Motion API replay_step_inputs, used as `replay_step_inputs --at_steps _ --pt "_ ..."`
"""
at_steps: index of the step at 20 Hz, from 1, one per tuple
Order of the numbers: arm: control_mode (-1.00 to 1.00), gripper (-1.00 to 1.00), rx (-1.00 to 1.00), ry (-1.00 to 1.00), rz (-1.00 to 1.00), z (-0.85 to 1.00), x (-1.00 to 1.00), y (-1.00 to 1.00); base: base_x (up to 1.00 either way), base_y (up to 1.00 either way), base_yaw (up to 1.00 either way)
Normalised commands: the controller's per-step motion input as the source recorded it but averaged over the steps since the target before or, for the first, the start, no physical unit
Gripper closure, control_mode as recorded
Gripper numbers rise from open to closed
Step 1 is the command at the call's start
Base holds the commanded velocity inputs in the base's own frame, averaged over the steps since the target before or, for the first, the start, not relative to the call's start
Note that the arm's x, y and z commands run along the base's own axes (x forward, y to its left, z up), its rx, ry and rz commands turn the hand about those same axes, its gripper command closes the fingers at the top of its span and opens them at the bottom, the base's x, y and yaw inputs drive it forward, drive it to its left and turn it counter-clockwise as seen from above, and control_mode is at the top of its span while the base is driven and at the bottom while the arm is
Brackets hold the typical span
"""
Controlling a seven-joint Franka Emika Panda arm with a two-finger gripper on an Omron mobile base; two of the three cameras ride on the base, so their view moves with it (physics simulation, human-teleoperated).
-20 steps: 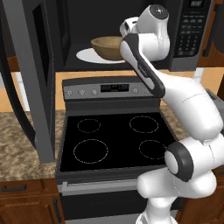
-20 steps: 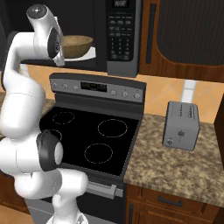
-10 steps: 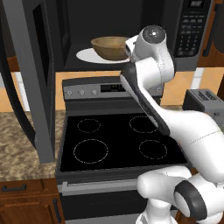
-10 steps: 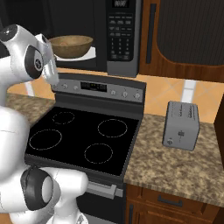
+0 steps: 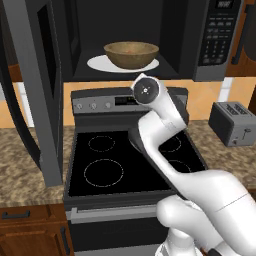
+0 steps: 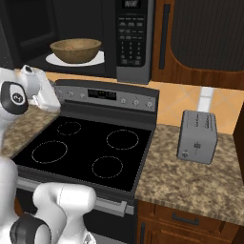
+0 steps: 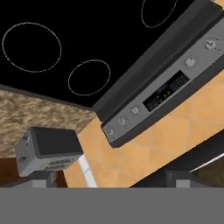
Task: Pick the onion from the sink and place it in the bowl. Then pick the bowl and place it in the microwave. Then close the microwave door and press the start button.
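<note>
The bowl (image 5: 131,54) sits on the white plate (image 5: 100,64) inside the microwave (image 6: 135,38), and a reddish patch inside it may be the onion (too small to tell). The door (image 5: 42,90) stands swung wide open at the left. The arm (image 5: 155,117) is folded low over the stove (image 6: 88,147) with its 4 burner rings. The gripper is open. A toaster (image 6: 197,137) stands on the counter (image 6: 190,178).

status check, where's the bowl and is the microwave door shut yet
Bowl on the white plate inside the microwave. Microwave door swung wide open at left. Gripper low over the stove, nothing held. Arm still in the door's path.
</note>
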Motion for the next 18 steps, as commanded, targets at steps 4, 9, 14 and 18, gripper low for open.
replay_step_inputs --at_steps 4,9,14,18 --pt "-1.0 -1.0 -0.36 -0.02 -0.06 -0.5 -0.2 0.04 0.0 0.0 0.0" --pt "-1.0 -1.0 -0.29 0.0 -0.02 -0.39 -0.07 0.02 0.0 0.0 0.0" --pt "-1.0 -1.0 -0.37 0.0 -0.06 -0.15 -0.01 0.65 0.0 0.0 0.0" --pt "-1.0 -1.0 -0.47 0.0 -0.11 -0.12 -0.05 1.0 0.0 0.0 0.0"
